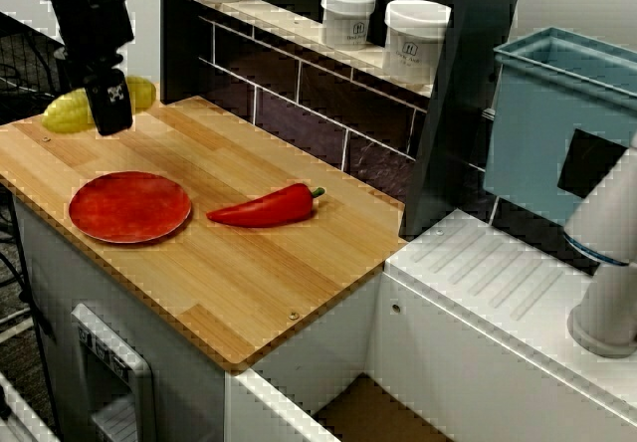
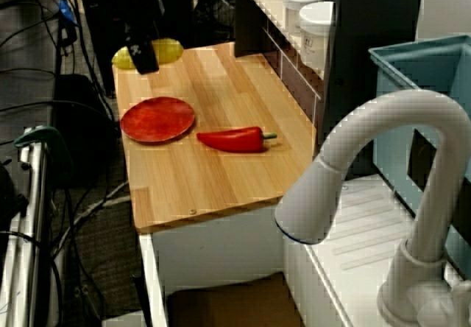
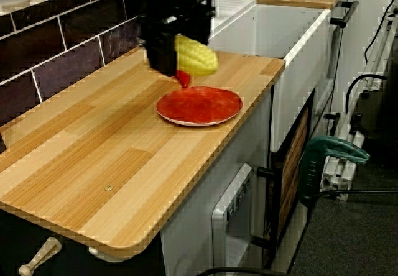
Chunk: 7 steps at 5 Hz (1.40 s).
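Gripper (image 1: 107, 111), black, fingers pinched onto a yellow corn cob (image 1: 66, 113); one finger crosses the front of the cob in the view facing the tiled wall. Cob lies roughly level at the far left end of the wooden counter (image 1: 249, 273). In the view along the counter it looks lifted off the wood, with the gripper (image 3: 169, 58) on its left side and the cob (image 3: 196, 56) sticking out to the right. Red plate (image 1: 129, 206) lies flat on the counter near the gripper, bare. Red pepper (image 1: 264, 208) lies just beside the plate, not touching it, stem pointing away from it. Three white jars (image 1: 347, 16) (image 1: 415, 41) stand on the shelf above the tiles. Blue bin (image 1: 557, 113) sits past the counter's right end, and a white faucet (image 2: 383, 143) fills the foreground of the sink-side view.
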Motion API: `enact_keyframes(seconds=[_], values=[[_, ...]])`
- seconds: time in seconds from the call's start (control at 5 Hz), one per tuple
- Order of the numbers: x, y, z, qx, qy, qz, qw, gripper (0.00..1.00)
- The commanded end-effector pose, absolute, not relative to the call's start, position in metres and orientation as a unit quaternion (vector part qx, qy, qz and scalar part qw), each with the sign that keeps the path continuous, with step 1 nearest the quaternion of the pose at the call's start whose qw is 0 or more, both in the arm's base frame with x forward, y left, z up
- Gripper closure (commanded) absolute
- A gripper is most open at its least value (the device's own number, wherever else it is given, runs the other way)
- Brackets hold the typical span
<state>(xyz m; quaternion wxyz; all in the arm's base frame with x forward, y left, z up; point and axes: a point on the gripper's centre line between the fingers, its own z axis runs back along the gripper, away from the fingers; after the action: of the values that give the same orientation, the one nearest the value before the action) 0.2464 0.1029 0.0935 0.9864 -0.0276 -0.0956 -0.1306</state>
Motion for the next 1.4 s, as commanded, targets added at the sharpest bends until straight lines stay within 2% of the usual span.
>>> enact_keyframes(seconds=[0.0,0.4,0.6,0.8,1.2], values=[[0.226,0.079,0.072,0.018,-0.114,-0.178,0.977,1.0],[0.232,0.08,0.045,0.035,-0.084,-0.176,0.98,1.0],[0.236,0.082,0.044,0.036,-0.083,-0.174,0.98,1.0],[0.239,0.085,0.046,0.041,-0.08,-0.173,0.981,0.0],[0.233,0.089,0.055,0.033,-0.083,-0.171,0.981,0.0]])
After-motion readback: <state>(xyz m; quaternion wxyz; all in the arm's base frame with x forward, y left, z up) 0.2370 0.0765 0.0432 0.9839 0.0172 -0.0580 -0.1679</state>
